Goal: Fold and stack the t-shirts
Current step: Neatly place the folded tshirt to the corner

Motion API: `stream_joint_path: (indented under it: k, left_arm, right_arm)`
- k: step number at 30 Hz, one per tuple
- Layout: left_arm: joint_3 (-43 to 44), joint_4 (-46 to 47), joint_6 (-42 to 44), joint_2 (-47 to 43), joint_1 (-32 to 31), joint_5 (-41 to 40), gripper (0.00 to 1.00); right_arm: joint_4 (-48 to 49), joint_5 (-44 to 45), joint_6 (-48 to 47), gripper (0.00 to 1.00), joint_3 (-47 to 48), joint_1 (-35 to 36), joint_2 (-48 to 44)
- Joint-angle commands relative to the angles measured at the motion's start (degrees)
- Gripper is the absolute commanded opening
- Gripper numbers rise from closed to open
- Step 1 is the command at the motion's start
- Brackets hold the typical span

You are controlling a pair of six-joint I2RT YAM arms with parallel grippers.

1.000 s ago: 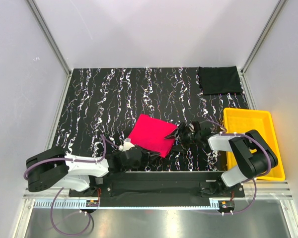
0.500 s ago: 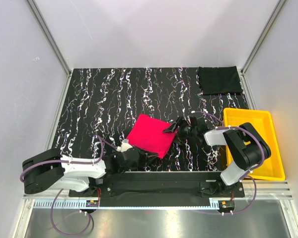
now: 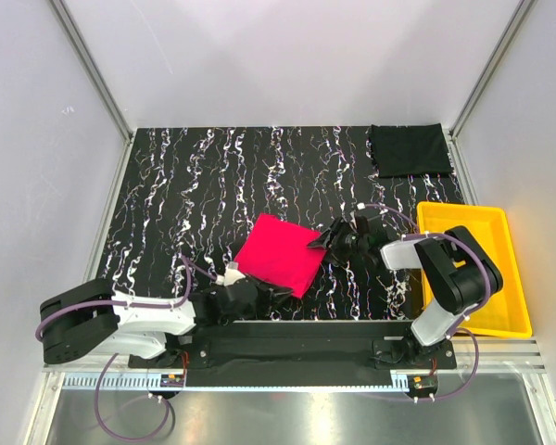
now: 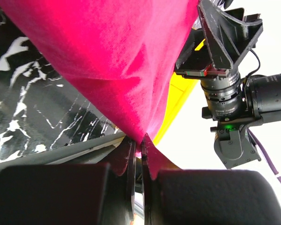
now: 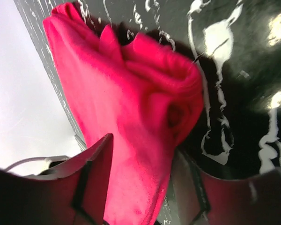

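Top external: folded red tee (image 3: 280,255) at worktop (image 3: 185,185) centre; left fingers (image 4: 154,161) clamped on near corner; right fingers (image 5: 96,168) part-open astride right corner. We should close fully, then lift evenly.

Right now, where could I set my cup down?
The far left tabletop, between the left wall and the red t-shirt, is bare, as is the far strip left of the black t-shirt. Crowded: near centre, where the left claw and right claw meet it.
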Motion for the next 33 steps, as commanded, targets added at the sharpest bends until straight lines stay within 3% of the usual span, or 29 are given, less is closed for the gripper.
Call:
stream_joint_path:
  k: [1, 3, 6, 7, 10, 14, 18, 22, 27, 33]
  left_arm:
    - [-1.3, 3.0, -9.2, -1.1, 0.0, -0.3, 0.07]
    - [-1.4, 3.0, -9.2, -1.1, 0.0, 0.1, 0.07]
    - [-1.2, 3.4, -8.6, -0.6, 0.3, 1.2, 0.09]
    - [-1.3, 3.6, -8.3, -0.5, 0.6, 1.8, 0.17]
    - [-0.8, 4.1, -4.4, -0.5, 3.0, 7.1, 0.34]
    - [1.0, 2.1, 4.7, -2.9, 7.5, 15.7, 0.40]
    - [8.7, -12.6, 25.6, -6.8, 13.3, 22.4, 0.41]
    - [13.4, -17.6, 39.2, -9.6, 18.8, 29.2, 0.43]
    - [23.1, -33.5, 61.3, -9.9, 21.8, 29.5, 0.43]
    - [26.1, -39.6, 72.5, -10.0, 21.9, 27.4, 0.44]
  right_arm:
    - [-6.4, 7.9, -5.1, 0.57, -0.8, -1.6, 3.5]
    - [-6.4, 8.2, -5.4, 0.53, -0.3, -1.8, 4.3]
    - [-8.3, 6.8, -7.8, 0.33, 2.2, -2.0, 5.4]
    - [-9.5, 6.7, -8.6, 0.14, 4.0, -2.0, 5.3]
    - [-13.5, 9.3, -11.2, 0.00, 5.5, -2.0, 1.8]
    - [-21.7, 14.7, -16.4, 0.00, 8.7, -2.0, -3.8]
    - [-31.0, 19.4, -22.9, 0.00, 14.7, -2.0, -7.8]
    - [-39.4, 24.6, -32.9, 0.00, 24.3, -2.1, -7.1]
    - [-49.0, 32.9, -42.5, 0.00, 35.9, -4.5, -4.1]
    - [-53.7, 33.9, -51.4, 0.00, 48.8, -12.8, 0.8]
